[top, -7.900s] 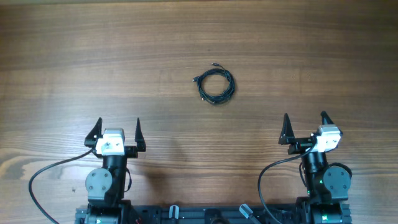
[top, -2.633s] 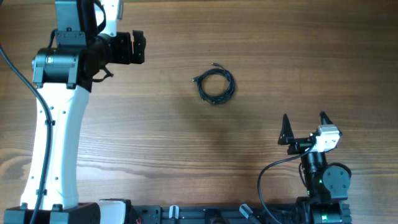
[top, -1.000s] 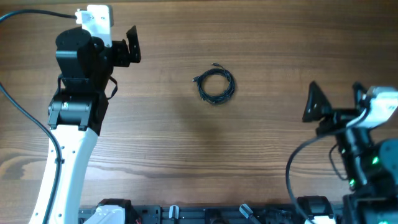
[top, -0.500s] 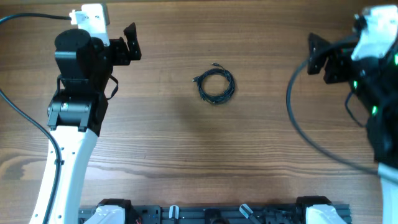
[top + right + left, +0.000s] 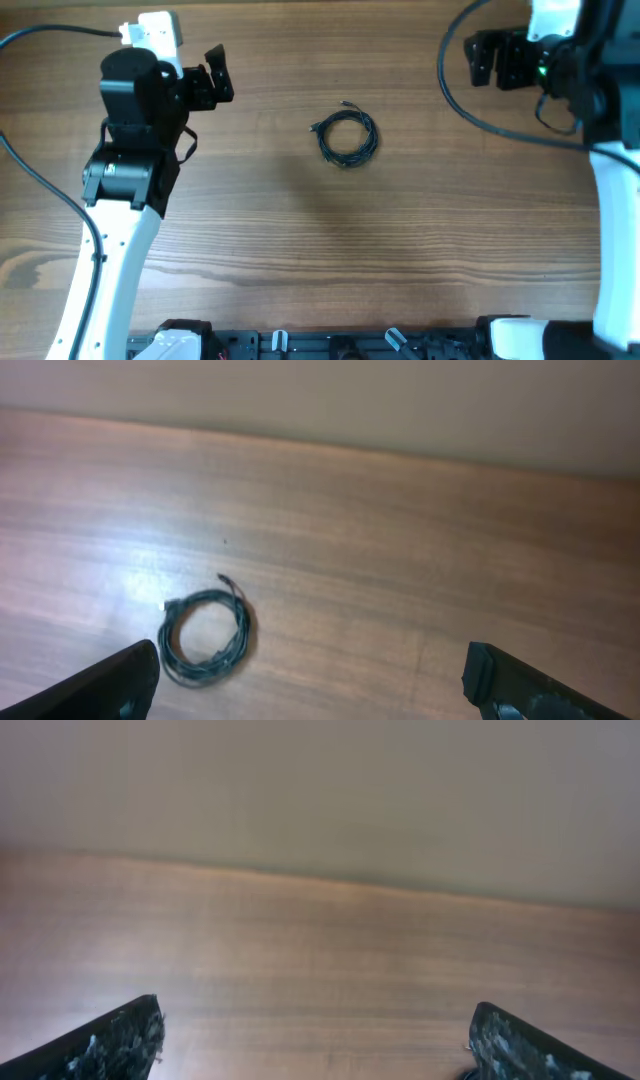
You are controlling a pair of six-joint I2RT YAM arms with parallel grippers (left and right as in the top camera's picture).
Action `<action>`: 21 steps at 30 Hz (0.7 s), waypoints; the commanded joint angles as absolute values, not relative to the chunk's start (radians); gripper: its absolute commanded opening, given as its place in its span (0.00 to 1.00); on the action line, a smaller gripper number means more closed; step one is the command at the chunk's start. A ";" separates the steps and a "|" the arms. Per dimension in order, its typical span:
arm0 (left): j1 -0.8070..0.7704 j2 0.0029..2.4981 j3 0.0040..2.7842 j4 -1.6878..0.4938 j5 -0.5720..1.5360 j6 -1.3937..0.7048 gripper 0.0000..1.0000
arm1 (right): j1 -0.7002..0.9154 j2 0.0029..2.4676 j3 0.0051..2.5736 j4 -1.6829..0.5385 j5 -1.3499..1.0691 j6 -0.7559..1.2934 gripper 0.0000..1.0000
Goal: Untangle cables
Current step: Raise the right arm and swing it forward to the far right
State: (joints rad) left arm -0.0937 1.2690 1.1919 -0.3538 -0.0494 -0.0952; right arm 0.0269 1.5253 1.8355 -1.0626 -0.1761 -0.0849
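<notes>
The cables [image 5: 347, 136] lie as one small black coil of thin cord on the wooden table [image 5: 320, 230], a little above its middle, with small plug ends sticking out at the upper left. In the right wrist view the same coil [image 5: 205, 631] sits at lower left. My left gripper [image 5: 213, 76] hovers open at the far left, well to the left of the coil. My right gripper [image 5: 495, 58] hovers open at the far right, level with the left one. Neither holds anything. The left wrist view shows only bare wood between its open fingertips [image 5: 120, 1040].
The table's far edge [image 5: 330, 445] meets a plain wall. The white left arm [image 5: 110, 250] crosses the left side of the table and the right arm [image 5: 615, 200] runs down the right edge. A black rail [image 5: 330, 345] lines the near edge.
The right arm has swung up from the near right to the far right of the table. The left gripper has also moved up, from the near left to the far left. The coil has not moved.
</notes>
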 commanded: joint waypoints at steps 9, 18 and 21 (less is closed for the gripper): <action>-0.094 1.315 1.190 -0.372 -0.088 -0.143 0.44 | 0.023 1.628 1.857 -1.087 -0.207 -0.106 0.83; -0.094 1.365 1.190 -0.379 0.057 -0.147 0.74 | 0.023 1.644 1.857 -1.074 -0.193 -0.105 0.96; -0.095 1.417 1.190 -0.369 0.080 -0.199 1.00 | 0.023 1.646 1.857 -1.069 -0.193 -0.105 0.84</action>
